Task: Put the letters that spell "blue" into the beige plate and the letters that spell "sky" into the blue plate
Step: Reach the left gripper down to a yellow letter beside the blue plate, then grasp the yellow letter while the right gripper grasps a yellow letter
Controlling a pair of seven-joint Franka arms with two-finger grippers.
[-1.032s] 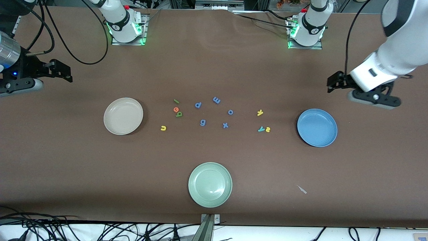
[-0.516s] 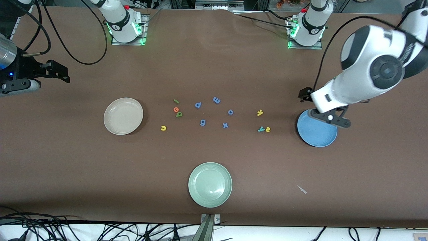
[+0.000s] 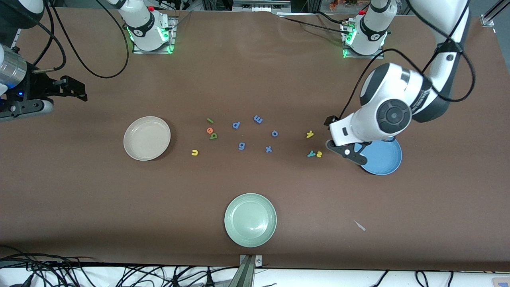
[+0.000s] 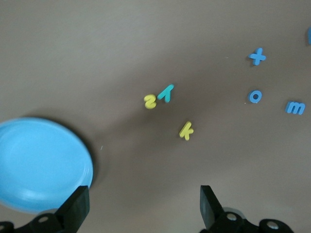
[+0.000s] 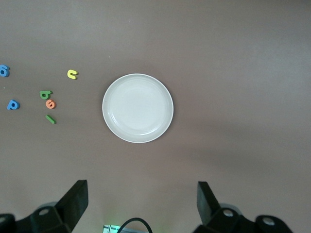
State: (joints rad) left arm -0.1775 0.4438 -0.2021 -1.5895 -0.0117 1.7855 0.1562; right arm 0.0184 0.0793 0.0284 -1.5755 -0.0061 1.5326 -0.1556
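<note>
Yellow "k" (image 3: 310, 134), teal "y" (image 3: 311, 153) and yellow "s" (image 3: 319, 154) lie beside the blue plate (image 3: 384, 159). My left gripper (image 3: 346, 153) hangs open and empty over that plate's rim on the letters' side. Its wrist view shows the "s" (image 4: 150, 101), "y" (image 4: 166, 92), "k" (image 4: 186, 130) and the blue plate (image 4: 39, 165) past the left gripper (image 4: 144, 206). Green "l" (image 3: 210, 120), orange "e" (image 3: 209, 130), olive "b" (image 3: 213, 136) and yellow "u" (image 3: 195, 152) lie beside the beige plate (image 3: 147, 138). My right gripper (image 3: 75, 88) waits open at the right arm's end of the table.
Several blue letters, among them "m" (image 3: 258, 118), "o" (image 3: 274, 133) and "x" (image 3: 268, 149), lie between the two letter groups. A pale green plate (image 3: 250, 219) sits nearer the front camera. A small pale scrap (image 3: 359, 225) lies near the front edge.
My left arm has swung in from its end of the table, across the blue plate, toward the "s", "y" and "k". The right arm has barely shifted.
</note>
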